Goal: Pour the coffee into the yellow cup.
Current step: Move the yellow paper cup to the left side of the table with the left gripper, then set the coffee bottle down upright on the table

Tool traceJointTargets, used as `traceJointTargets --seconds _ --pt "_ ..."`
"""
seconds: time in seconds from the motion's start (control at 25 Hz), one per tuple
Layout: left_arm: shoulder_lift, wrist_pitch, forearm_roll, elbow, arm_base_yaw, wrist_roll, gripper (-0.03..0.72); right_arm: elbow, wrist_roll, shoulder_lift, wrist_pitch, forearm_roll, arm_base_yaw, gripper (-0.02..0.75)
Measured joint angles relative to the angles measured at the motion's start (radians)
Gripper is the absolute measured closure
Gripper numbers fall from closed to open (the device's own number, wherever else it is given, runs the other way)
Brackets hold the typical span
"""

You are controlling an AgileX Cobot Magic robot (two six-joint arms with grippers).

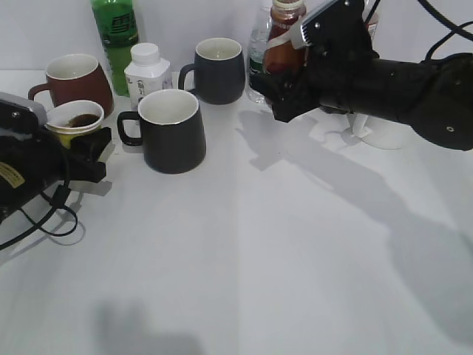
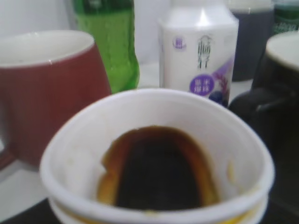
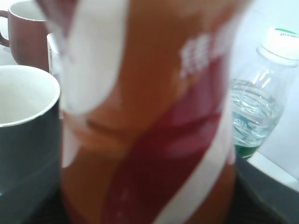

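The yellow cup (image 1: 74, 122) sits in my left gripper (image 1: 83, 144) at the left, upright, with dark coffee in its white inside (image 2: 159, 168). My left gripper is shut on it; its fingers are hidden in the left wrist view. The coffee bottle (image 1: 284, 41) with the brown-red-white swirl label is upright in my right gripper (image 1: 284, 92), at the back right of centre, above the table. It fills the right wrist view (image 3: 149, 121). My right gripper is shut on it.
A dark-red mug (image 1: 74, 78), green bottle (image 1: 116, 33) and white bottle (image 1: 148, 74) stand behind the cup. Two dark mugs (image 1: 174, 129) (image 1: 218, 70) stand at centre-back. A clear water bottle (image 3: 254, 112) stands behind the coffee. A white mug (image 1: 384, 133) is at right.
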Motion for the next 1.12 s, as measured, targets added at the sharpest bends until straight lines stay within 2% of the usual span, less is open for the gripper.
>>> traceJointTargets --seconds 0.12,0.4,0.56,0.84,1.12 --pt "0.017 -0.019 -0.001 -0.01 0.0 0.02 0.257 0.0 0.0 0.0 0.0 0.0 0.0 0.236" --pt "0.043 -0.031 -0.014 -0.011 0.0 0.026 0.142 0.0 0.0 0.0 0.002 0.0 0.0 0.236" --pt "0.048 -0.022 -0.02 0.008 0.0 0.026 0.102 0.0 0.0 0.0 0.005 0.0 0.0 0.236" --pt "0.026 -0.017 -0.051 0.087 0.0 0.026 0.085 0.0 0.0 0.064 -0.034 0.026 0.0 0.236" --pt "-0.089 -0.015 -0.1 0.238 0.0 0.026 0.085 -0.001 0.0 0.188 -0.165 0.132 0.0 0.236"
